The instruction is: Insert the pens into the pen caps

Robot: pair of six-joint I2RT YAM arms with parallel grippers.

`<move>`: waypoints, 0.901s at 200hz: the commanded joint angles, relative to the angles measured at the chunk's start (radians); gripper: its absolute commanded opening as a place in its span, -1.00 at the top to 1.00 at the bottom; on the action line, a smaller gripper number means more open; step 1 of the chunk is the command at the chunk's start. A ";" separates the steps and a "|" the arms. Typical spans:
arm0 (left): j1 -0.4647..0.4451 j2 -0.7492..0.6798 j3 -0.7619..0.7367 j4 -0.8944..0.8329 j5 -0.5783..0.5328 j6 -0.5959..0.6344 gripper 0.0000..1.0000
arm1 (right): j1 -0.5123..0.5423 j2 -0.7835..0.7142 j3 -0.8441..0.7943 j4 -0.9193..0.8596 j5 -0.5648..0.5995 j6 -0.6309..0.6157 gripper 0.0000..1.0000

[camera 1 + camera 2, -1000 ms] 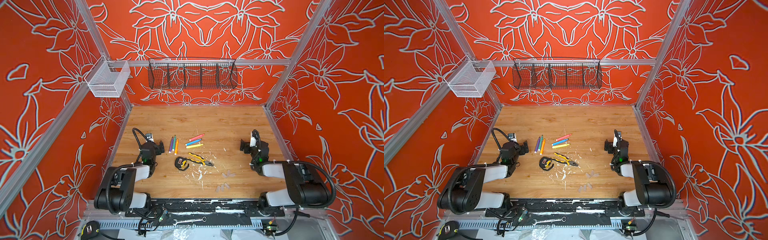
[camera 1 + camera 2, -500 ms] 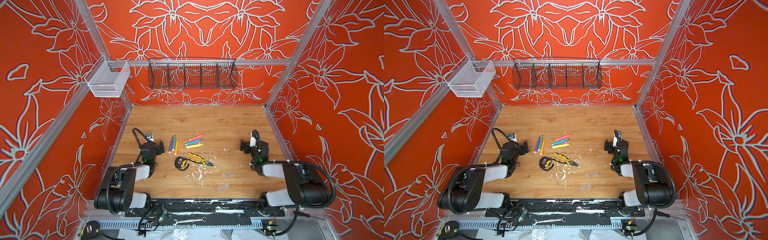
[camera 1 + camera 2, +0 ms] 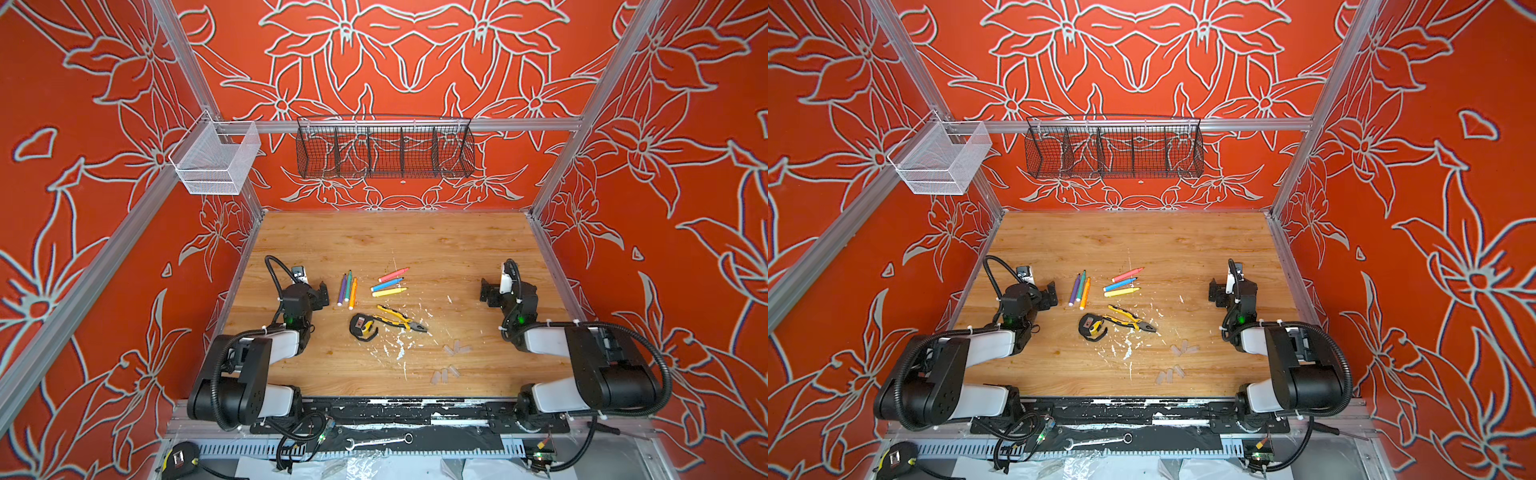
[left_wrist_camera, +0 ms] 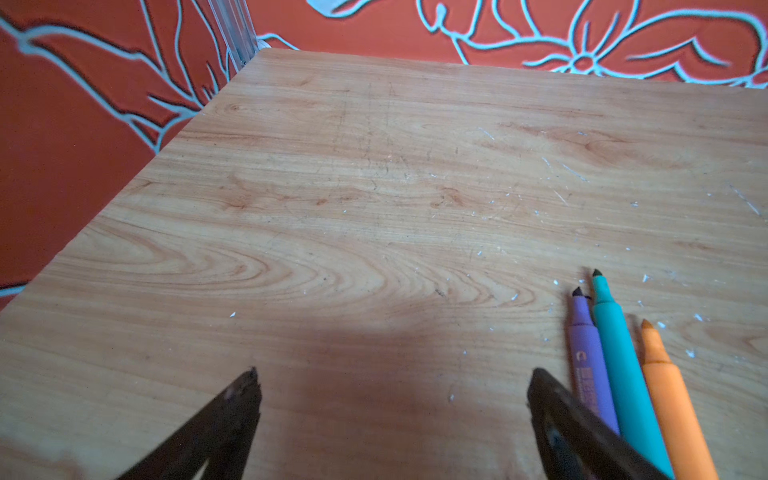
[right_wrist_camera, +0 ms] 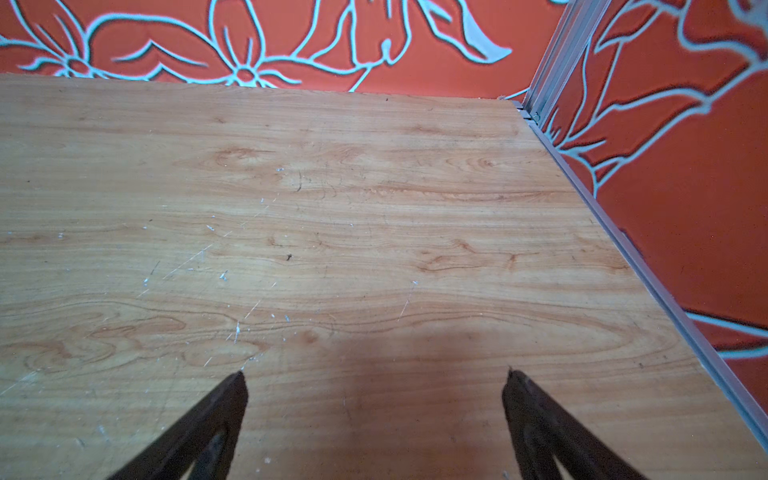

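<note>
Three pens, purple [image 3: 342, 289], green [image 3: 348, 286] and orange [image 3: 353, 293], lie side by side on the wooden table. Pink [image 3: 393, 274], blue [image 3: 387, 284] and yellow [image 3: 389, 292] pens lie just right of them. Clear pen caps sit in two small clusters [image 3: 455, 348] [image 3: 443, 375] toward the front right. My left gripper [image 3: 311, 291] is open and empty, low over the table just left of the purple pen [image 4: 588, 357]. Over bare wood near the right wall, my right gripper [image 3: 500, 291] is also open and empty.
Yellow-and-black pliers [image 3: 401, 318] and a black tape measure [image 3: 362, 327] lie in front of the pens, with white flecks [image 3: 399, 349] scattered nearby. A black wire basket [image 3: 384, 147] and a white mesh basket [image 3: 216, 160] hang on the walls.
</note>
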 commanded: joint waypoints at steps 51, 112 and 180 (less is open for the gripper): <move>-0.057 -0.443 -0.028 -0.180 -0.003 -0.071 -0.94 | -0.002 -0.002 0.014 -0.005 -0.017 -0.015 -0.95; -0.054 -0.793 0.040 -0.511 0.264 -0.235 -0.94 | 0.000 -0.013 0.007 0.016 -0.027 -0.018 -0.95; -0.035 -0.968 -0.124 -0.457 0.422 -0.444 -0.94 | 0.067 -0.660 0.158 -0.698 0.029 0.373 -0.95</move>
